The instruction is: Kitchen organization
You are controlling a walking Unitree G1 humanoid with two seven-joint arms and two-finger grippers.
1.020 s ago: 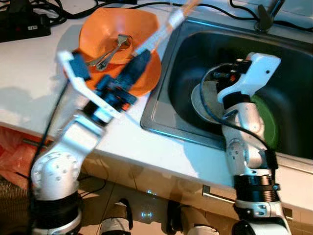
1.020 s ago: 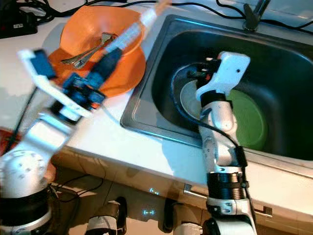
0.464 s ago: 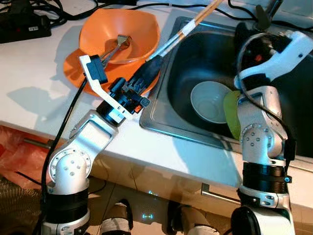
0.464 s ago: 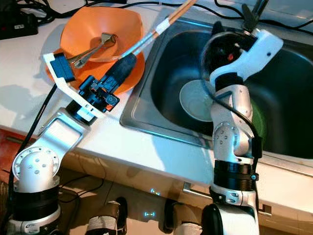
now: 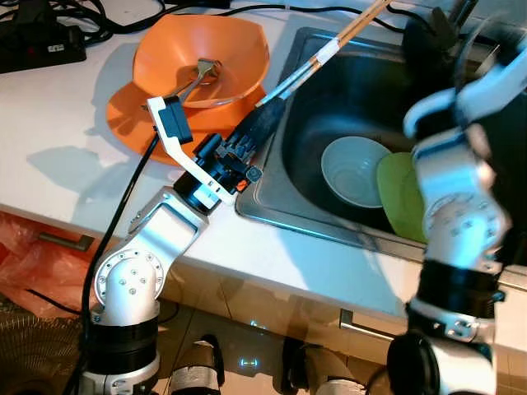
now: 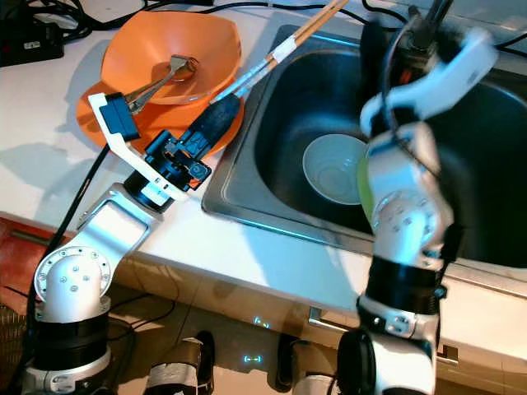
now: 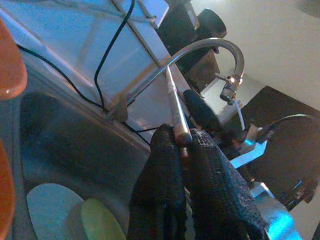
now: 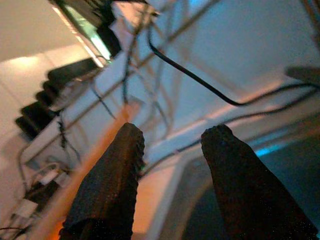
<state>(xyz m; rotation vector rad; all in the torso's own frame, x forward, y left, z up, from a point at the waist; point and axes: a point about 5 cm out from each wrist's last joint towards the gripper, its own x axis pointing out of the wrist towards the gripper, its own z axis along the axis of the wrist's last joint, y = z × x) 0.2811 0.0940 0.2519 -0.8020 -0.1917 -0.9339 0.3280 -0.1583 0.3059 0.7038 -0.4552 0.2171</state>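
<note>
From the left eye view, the left gripper (image 5: 262,123) pinches a pair of chopsticks (image 5: 329,49). They slant up toward 1 o'clock, over the sink's (image 5: 272,206) left rim. An orange bowl (image 5: 202,53) sits on an orange plate (image 5: 132,123) at 11 o'clock on the white counter (image 5: 58,123), with a metal spoon (image 5: 193,78) inside. In the sink lie a pale bowl (image 5: 354,170) and a green plate (image 5: 401,196), touching. The right arm (image 5: 457,189) is blurry, lifted above the sink's right half.

The right eye view shows the same things; the counter's front edge (image 6: 272,247) runs close below the sink.

In the left wrist view, the black fingers (image 7: 165,190) squeeze the chopsticks, and a curved tap (image 7: 210,47) stands behind.

In the right wrist view, the right gripper (image 8: 172,145) is spread apart, holding nothing, with black cables (image 8: 200,80) on the counter past it.
</note>
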